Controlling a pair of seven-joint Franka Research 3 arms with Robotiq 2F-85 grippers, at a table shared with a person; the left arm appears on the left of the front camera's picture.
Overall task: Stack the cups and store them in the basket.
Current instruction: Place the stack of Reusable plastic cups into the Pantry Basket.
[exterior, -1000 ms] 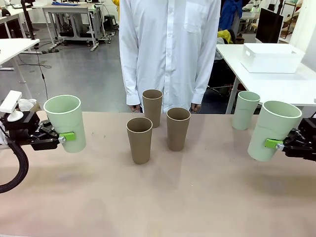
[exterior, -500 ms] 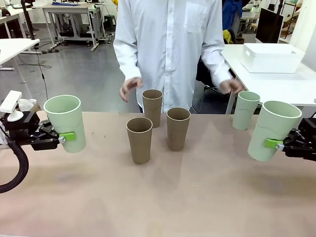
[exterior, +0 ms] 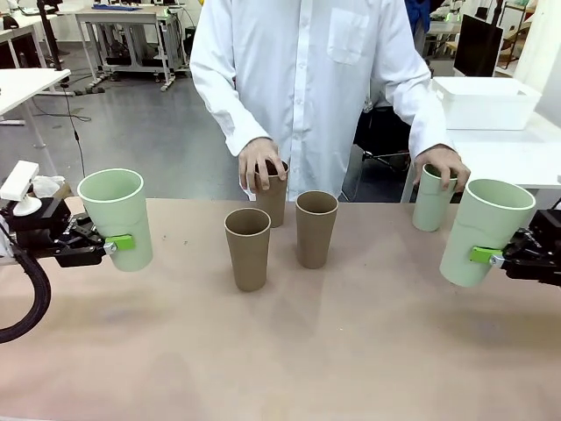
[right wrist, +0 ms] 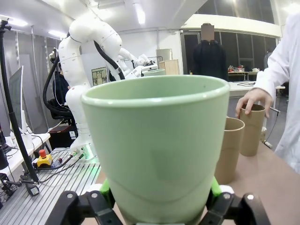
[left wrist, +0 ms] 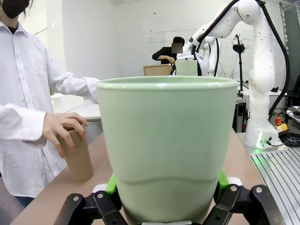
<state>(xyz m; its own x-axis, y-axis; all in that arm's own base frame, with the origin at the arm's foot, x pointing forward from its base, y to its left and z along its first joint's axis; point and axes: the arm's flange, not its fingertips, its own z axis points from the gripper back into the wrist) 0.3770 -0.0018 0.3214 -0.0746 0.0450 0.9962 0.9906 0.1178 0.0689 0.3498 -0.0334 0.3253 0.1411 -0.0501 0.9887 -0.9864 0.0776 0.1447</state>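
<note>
Mint cup (exterior: 117, 217) tight between left fingers (exterior: 123, 241), second cup (exterior: 485, 230) between right fingers (exterior: 482, 254); tan table (exterior: 289, 351), grey-floored lab (exterior: 140, 132).

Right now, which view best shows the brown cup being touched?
Left wrist view: the brown cup is near and unblocked, hand on its rim. Front view: another cup overlaps it. Right wrist view: partly behind another brown cup.

Left arm (exterior: 39, 232): extended low from the left edge, wrist kept level.
Left gripper (exterior: 118, 244): clamped on a mint cup (exterior: 114, 210), which is held upright; green pads (left wrist: 111, 184) are pressed to its lower wall.
Right arm (exterior: 539, 254): extended low from the right edge.
Right gripper (exterior: 484, 255): closed on a second mint cup (exterior: 485, 224), which is held slightly tilted.
</note>
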